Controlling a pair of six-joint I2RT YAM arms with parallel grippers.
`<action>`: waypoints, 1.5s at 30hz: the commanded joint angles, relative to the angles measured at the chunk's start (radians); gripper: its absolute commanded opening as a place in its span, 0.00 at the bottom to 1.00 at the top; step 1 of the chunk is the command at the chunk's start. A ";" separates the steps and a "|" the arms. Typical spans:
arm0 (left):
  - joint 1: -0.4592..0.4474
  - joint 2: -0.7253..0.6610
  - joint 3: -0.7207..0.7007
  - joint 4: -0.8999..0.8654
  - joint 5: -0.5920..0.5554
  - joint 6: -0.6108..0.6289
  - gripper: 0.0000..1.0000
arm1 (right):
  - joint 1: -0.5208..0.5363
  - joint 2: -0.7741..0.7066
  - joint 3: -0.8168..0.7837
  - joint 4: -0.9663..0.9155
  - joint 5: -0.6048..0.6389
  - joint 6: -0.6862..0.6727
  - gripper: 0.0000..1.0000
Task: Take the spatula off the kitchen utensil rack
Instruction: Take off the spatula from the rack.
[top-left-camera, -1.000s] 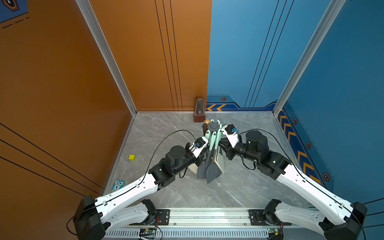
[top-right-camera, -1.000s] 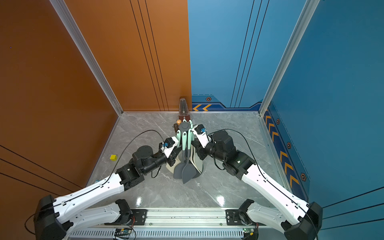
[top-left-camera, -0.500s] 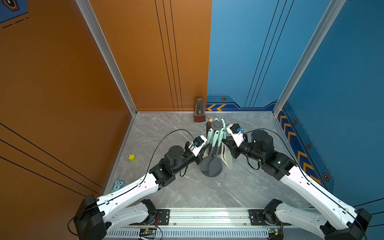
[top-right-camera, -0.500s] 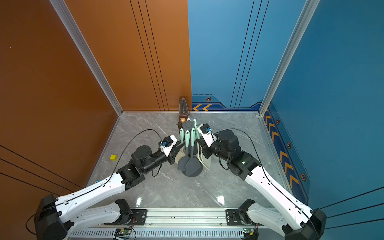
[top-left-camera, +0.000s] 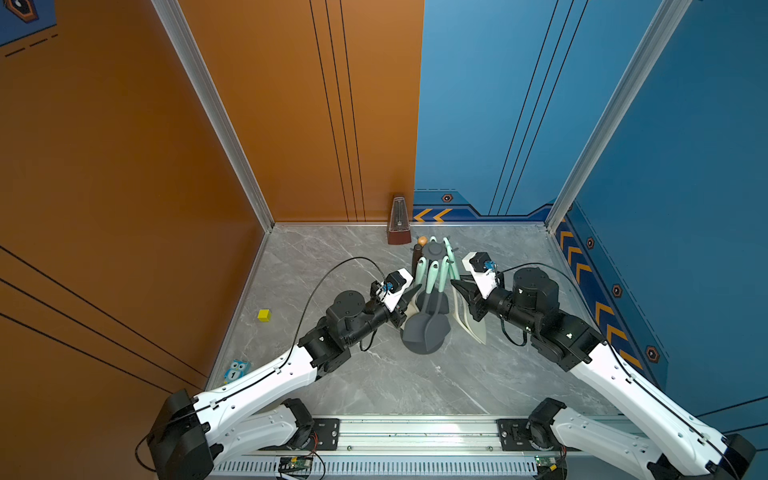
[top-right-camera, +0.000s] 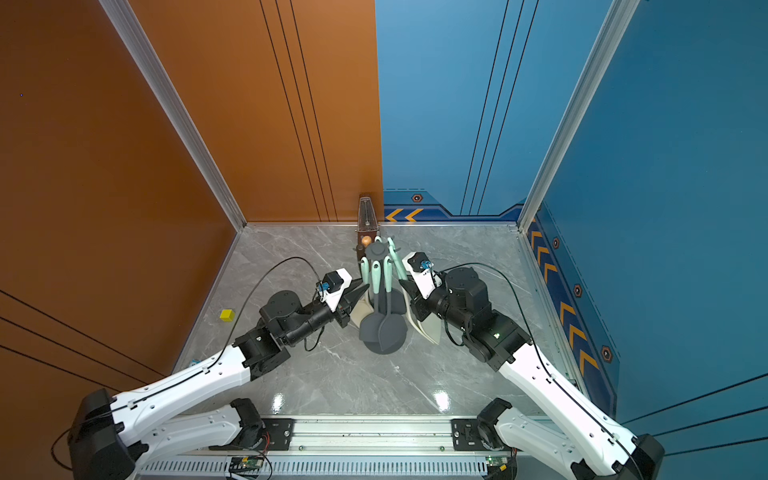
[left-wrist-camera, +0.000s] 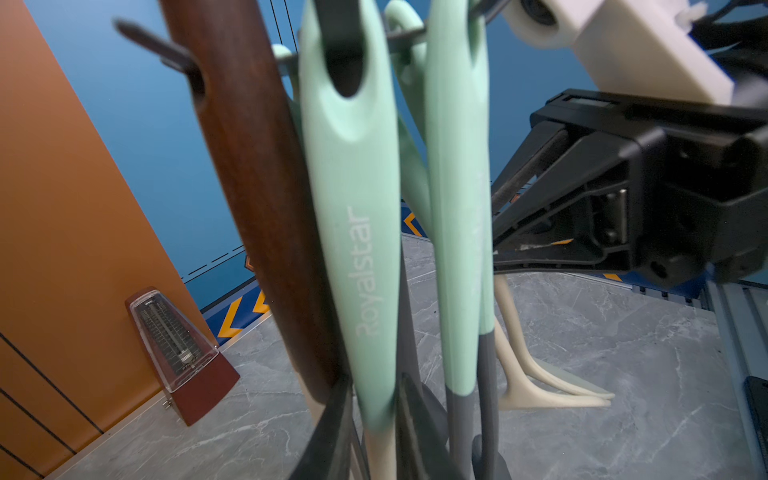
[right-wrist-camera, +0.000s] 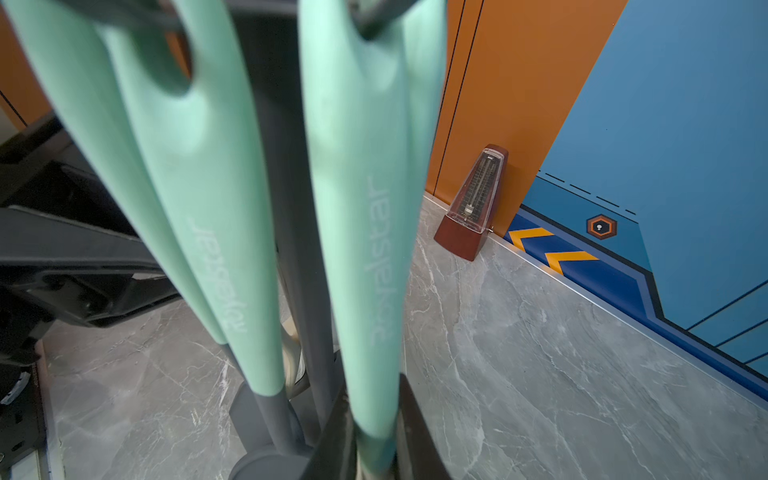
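R arm's pulled back, cream spatula (top-left-camera: 471, 326) head swung out from utensil rack (top-left-camera: 434, 250). R gripper (top-left-camera: 454, 284) clamps its handle; L gripper (top-left-camera: 410, 290) clamps another mint-handled utensil (left-wrist-camera: 353, 187).

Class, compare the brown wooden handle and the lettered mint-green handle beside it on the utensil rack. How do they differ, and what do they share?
Colour: the brown wooden handle is dark reddish-brown; the mint-green handle is pale and matte. Lettering: the mint-green handle reads "Royalstar"; the brown wooden handle shows none. Shared: both hang from prongs of the kitchen utensil rack.
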 joint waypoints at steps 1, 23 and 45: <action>0.010 0.005 -0.012 0.028 0.029 -0.011 0.23 | -0.013 -0.030 0.001 0.134 0.038 0.010 0.00; 0.019 0.043 0.009 0.028 0.054 -0.020 0.23 | -0.038 0.015 0.003 0.148 -0.080 0.043 0.18; 0.021 0.043 -0.009 0.028 0.046 -0.021 0.23 | -0.070 0.006 -0.017 0.164 -0.092 0.055 0.00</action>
